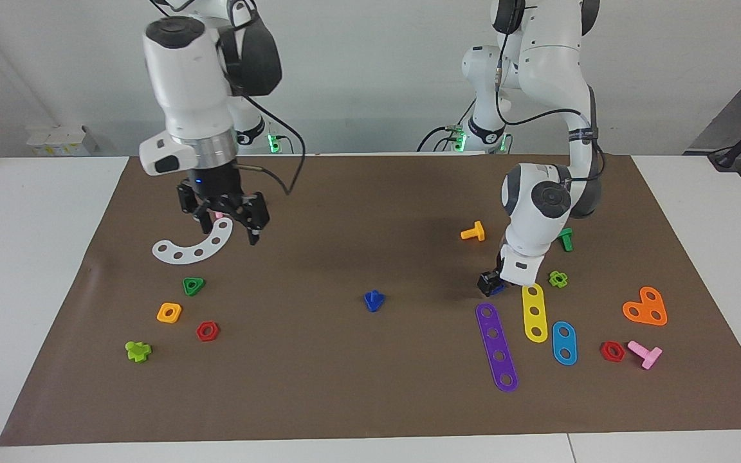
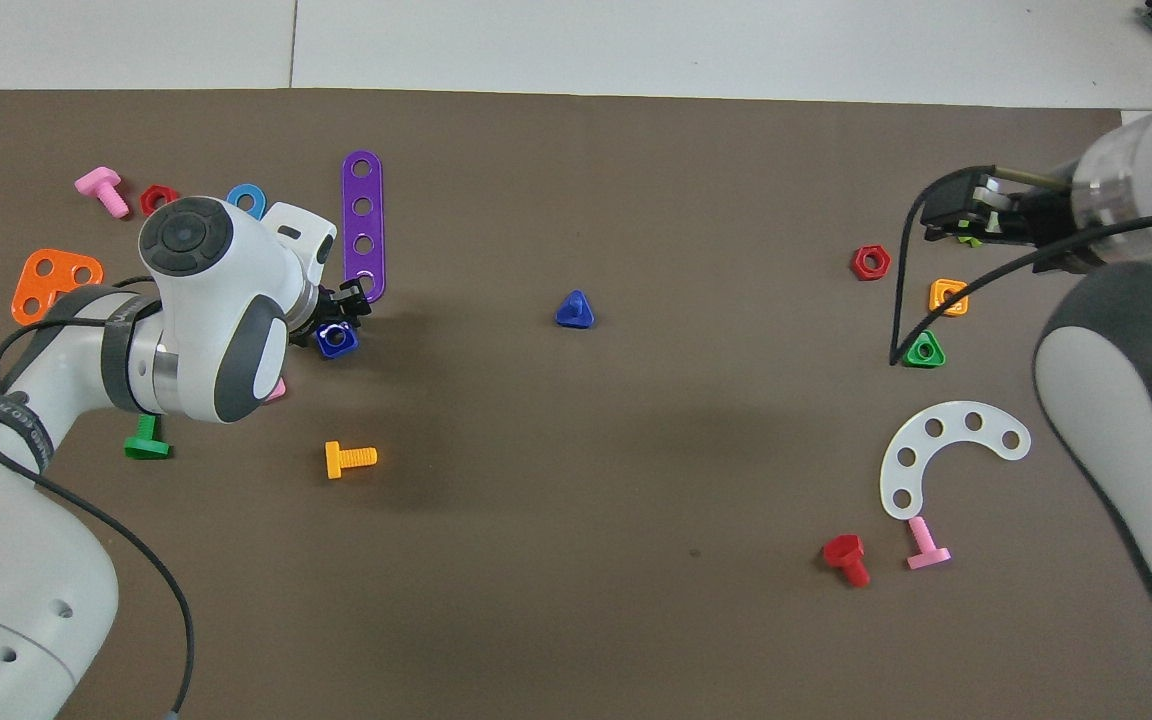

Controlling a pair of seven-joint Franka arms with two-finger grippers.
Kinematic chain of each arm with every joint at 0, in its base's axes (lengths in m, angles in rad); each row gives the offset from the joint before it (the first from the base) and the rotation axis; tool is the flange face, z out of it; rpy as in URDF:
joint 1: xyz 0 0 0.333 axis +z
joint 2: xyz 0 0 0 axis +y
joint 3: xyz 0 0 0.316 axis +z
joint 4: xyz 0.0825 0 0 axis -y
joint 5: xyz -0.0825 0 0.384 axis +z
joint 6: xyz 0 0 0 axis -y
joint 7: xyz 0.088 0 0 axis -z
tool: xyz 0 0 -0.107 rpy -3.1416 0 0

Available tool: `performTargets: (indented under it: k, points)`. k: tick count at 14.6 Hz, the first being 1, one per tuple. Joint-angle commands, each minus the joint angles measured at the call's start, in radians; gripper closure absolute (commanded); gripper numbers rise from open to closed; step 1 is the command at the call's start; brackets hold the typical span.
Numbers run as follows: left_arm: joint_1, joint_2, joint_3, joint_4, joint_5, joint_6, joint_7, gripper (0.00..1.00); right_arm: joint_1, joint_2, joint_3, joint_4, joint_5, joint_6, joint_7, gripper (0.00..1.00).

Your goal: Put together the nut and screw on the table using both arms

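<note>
Overhead view: left hand (image 2: 341, 318) down around nut (image 2: 336, 339), grip uncertain; right hand (image 1: 228, 225) released.

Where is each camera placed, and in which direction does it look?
Facing view: high, across the table, looking toward the robots; both white arms, bases and tools show, left tool low on the brown mat.
Overhead view: high above the robots' end, looking forward and steeply down; arms enter from the bottom.
Shared: the dark-blue triangular-headed plastic screw mid-mat, and the purple four-hole strip.
</note>
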Motion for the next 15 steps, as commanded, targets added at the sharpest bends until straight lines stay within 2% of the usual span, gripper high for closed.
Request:
performTargets:
  k: [1, 3, 9, 15]
  points:
    - [-0.029, -0.016, 0.017, -0.032, 0.026, -0.007, -0.018, 0.32, -0.096, -0.075, 0.014, -0.034, 0.041, -0.082, -0.160, 0.00]
    - [-0.029, -0.017, 0.017, -0.030, 0.026, -0.012, -0.020, 0.34, -0.143, -0.111, 0.011, -0.034, 0.057, -0.137, -0.213, 0.00]
    - [-0.030, -0.019, 0.017, -0.017, 0.026, -0.070, -0.017, 0.35, -0.133, -0.121, 0.015, -0.019, 0.048, -0.252, -0.214, 0.00]
    - [-0.030, -0.019, 0.013, -0.011, 0.026, -0.078, -0.012, 0.43, -0.131, -0.122, 0.017, -0.023, 0.052, -0.272, -0.214, 0.00]
